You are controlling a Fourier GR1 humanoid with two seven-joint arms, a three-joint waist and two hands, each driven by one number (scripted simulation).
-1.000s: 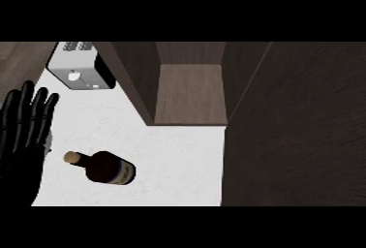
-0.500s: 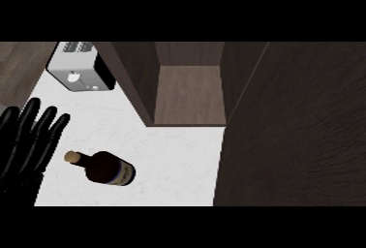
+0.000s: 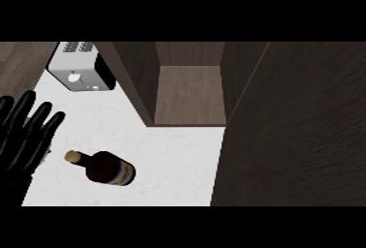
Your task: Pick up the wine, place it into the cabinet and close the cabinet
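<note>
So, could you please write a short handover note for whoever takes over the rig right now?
Left hand: open, fingers straight, at the view's left edge, just left of the bottle, not holding it.
Right hand: not in view.
Dark glass wine bottle with a cork stopper: standing upright on the white marble counter, cork end up.
Dark wooden cabinet: open, its shelf bare as far as the view shows.
Silver toaster: on the counter beside the cabinet.
Done: nothing yet.
Left: grasp the bottle, place it in the cabinet, close the cabinet.
</note>
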